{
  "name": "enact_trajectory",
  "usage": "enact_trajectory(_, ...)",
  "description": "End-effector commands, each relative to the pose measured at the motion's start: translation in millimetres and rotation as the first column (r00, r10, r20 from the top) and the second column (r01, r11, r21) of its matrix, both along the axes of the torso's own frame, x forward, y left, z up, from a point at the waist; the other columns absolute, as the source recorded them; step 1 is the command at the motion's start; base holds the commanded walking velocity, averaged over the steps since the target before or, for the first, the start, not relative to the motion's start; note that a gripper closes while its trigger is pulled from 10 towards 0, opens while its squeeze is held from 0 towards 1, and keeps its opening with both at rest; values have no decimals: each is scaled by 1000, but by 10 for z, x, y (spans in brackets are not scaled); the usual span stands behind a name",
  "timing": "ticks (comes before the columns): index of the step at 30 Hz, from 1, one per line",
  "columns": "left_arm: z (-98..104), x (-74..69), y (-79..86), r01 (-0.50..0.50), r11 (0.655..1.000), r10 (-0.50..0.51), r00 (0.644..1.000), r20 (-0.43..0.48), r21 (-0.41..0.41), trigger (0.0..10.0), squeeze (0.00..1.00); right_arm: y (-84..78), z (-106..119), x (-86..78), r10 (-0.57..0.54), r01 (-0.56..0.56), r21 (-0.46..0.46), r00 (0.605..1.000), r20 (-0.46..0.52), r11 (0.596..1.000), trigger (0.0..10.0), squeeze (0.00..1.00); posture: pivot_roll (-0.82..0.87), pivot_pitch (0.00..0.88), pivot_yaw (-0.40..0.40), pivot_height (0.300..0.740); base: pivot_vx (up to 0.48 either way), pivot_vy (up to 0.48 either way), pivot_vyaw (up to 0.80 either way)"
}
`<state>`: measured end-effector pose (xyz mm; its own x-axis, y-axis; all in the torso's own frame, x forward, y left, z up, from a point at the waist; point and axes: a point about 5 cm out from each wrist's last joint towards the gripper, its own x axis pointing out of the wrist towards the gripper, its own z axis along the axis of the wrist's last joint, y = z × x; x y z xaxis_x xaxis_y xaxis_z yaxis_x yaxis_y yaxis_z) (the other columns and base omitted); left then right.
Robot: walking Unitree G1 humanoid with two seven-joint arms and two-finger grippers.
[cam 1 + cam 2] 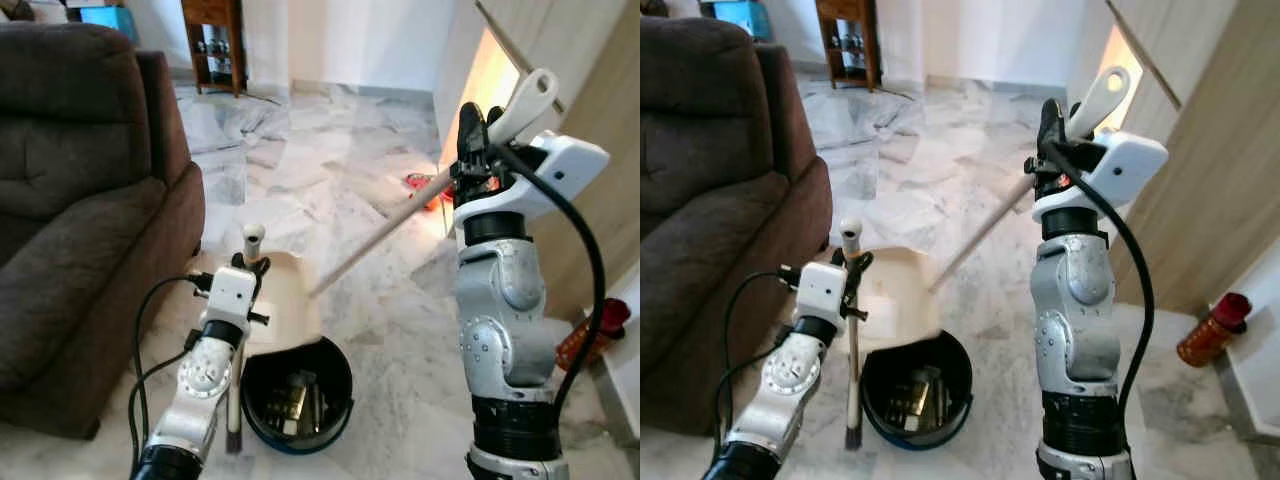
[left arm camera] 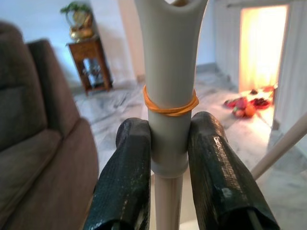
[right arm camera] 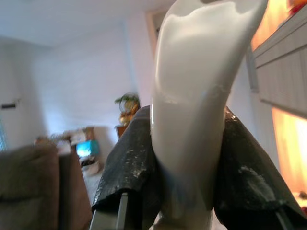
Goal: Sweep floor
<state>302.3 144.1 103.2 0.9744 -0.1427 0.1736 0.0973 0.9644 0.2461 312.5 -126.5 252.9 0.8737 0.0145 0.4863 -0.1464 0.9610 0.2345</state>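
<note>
My left gripper (image 1: 252, 264) is shut on the upright cream broom handle (image 2: 170, 72), just below an orange rubber band. The cream dustpan (image 1: 288, 298) sits beside it, right behind a black bin (image 1: 335, 385) that holds dark debris. The handle's lower end reaches the floor left of the bin. My right gripper (image 1: 478, 130) is raised high on the right and shut on the white dustpan handle (image 3: 201, 96) near its top. The dustpan stick (image 1: 380, 240) slants down to the left and ends at the dustpan's right edge. The broom head is in view left of the bin.
A brown sofa (image 1: 80, 200) fills the left side, close to my left arm. A wooden side table (image 1: 215, 40) stands at the back. Red items (image 1: 420, 185) lie on the marble floor by a bright doorway. A red bottle (image 1: 1212, 330) stands near the wooden wall on the right.
</note>
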Motion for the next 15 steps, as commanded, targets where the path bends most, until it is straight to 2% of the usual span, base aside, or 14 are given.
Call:
enact_trajectory(1,89,17,-48,21,1000,-21,999,42,-5,10000,0,42,103,-51,39,-42,43,997,62,998,10000,0,119,0,-33,740,0,0,0)
enact_trajectory(7,87,14,-48,20,1000,-20,999,41,-5,10000,0,44,85,-55,41,-43,36,998,55,998,10000,0,117,0,-32,740,0,0,0)
enact_trajectory(10,85,13,-47,21,1000,-21,999,42,-5,10000,0,53,77,-67,18,-14,-56,997,70,998,10000,0,115,0,-31,740,0,0,0)
enact_trajectory(12,86,13,-47,21,1000,-21,999,42,-5,10000,0,57,77,-68,18,-13,-67,997,72,998,10000,0,115,0,-32,740,0,0,0)
enact_trajectory(15,86,13,-46,19,1000,-19,999,44,-6,10000,0,134,67,-98,34,-19,-157,995,97,987,10000,0,115,0,-33,740,0,0,0)
